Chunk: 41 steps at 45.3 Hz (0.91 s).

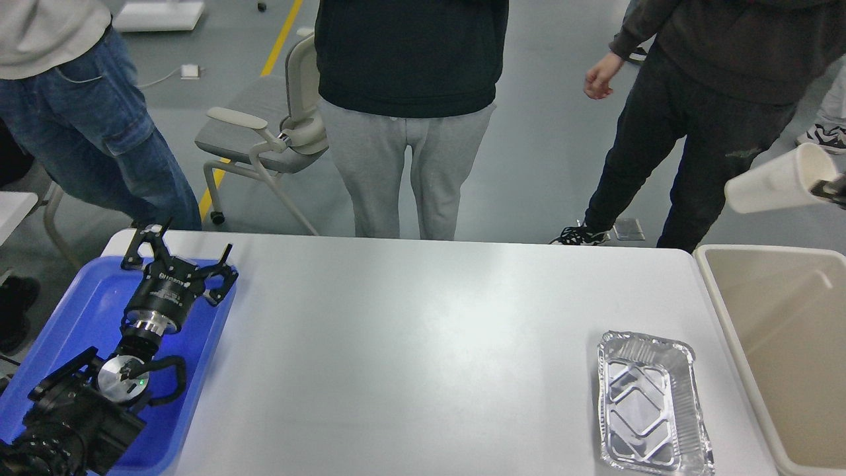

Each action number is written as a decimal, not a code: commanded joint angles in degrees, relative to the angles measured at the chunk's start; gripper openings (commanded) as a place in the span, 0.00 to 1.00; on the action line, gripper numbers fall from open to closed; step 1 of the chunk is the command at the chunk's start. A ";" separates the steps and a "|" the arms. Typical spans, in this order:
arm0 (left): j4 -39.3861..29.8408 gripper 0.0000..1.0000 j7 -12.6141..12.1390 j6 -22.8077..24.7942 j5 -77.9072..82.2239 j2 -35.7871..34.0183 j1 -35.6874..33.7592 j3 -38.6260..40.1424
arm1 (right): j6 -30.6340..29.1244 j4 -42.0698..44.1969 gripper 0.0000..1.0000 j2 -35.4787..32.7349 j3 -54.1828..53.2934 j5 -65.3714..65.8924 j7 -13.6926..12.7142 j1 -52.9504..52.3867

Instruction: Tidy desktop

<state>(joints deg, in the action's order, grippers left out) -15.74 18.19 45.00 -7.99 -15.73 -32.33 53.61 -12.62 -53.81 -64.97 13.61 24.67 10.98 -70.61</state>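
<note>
The white desktop (410,344) fills the middle of the view. An empty foil container (651,403) lies on it near the front right. My left gripper (185,254) is open and empty, hovering over the far end of the blue tray (79,311) at the left. My right gripper (834,188) shows only as a dark tip at the right edge. It pinches the rim of a white paper cup (773,182), which is tilted on its side in the air above the far end of the beige bin (727,311).
The beige bin stands against the table's right side and looks empty. Three people stand just behind the far table edge, with a grey chair (264,125) behind them. My left arm covers much of the blue tray.
</note>
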 commanded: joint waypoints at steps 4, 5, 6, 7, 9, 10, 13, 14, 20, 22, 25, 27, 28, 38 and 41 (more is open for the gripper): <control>0.01 1.00 0.00 0.00 -0.01 -0.01 -0.01 0.00 | 6.20 17.32 0.00 5.81 -0.78 -30.11 -0.17 22.17; 0.01 1.00 0.00 0.00 -0.01 -0.01 -0.01 0.00 | 6.64 18.81 0.00 7.30 -1.13 -31.34 -0.26 23.57; 0.01 1.00 0.00 0.00 -0.01 -0.01 -0.01 0.00 | 7.25 20.48 0.00 8.97 -1.48 -32.57 -0.34 25.07; 0.01 1.00 0.00 0.00 -0.01 -0.01 -0.01 0.00 | 7.87 22.15 0.00 10.73 -1.92 -33.54 -0.34 26.65; 0.01 1.00 0.00 0.00 -0.01 -0.01 -0.01 0.00 | 8.92 25.75 0.00 13.81 -2.88 -35.47 -0.52 29.38; 0.01 1.00 0.00 0.00 -0.01 -0.01 -0.01 0.00 | 9.19 27.60 0.00 15.30 -3.59 -36.18 -0.52 30.78; 0.01 1.00 0.00 0.00 -0.01 -0.01 -0.01 0.00 | 9.11 34.27 0.00 19.78 -6.04 -36.89 -0.52 34.21; 0.01 1.00 0.00 0.00 -0.01 -0.01 -0.01 0.00 | 9.02 36.47 0.00 21.45 -7.01 -36.80 -0.52 35.18; 0.01 1.00 0.00 0.00 -0.01 -0.01 -0.01 0.00 | 8.93 49.84 0.00 31.39 -10.10 -36.19 -1.93 38.26; 0.01 1.00 0.00 0.00 -0.01 -0.01 -0.01 0.00 | 8.93 51.78 0.00 33.41 -10.10 -36.19 -2.01 38.79; 0.01 1.00 0.00 0.00 -0.01 -0.01 -0.01 0.00 | 9.45 53.02 0.00 35.26 -10.18 -36.19 -2.01 39.23; 0.01 1.00 0.00 0.00 -0.01 -0.01 -0.01 0.00 | 9.81 53.10 0.00 35.97 -10.27 -36.10 -2.01 39.32; 0.01 1.00 0.00 0.00 -0.01 -0.01 -0.01 0.00 | 9.89 53.10 0.00 36.14 -10.36 -36.10 -2.01 39.32; 0.01 1.00 0.00 0.00 -0.01 -0.01 -0.01 0.00 | 11.57 53.10 0.00 37.38 -10.45 -36.01 -2.01 39.41; 0.01 1.00 0.00 0.00 -0.01 -0.01 -0.01 0.00 | 11.57 53.10 0.00 37.46 -10.45 -36.10 -2.01 39.50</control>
<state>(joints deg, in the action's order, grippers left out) -15.73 18.19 45.00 -7.99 -15.73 -32.34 53.61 -2.19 -3.56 -30.58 3.83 -10.80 9.13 -32.50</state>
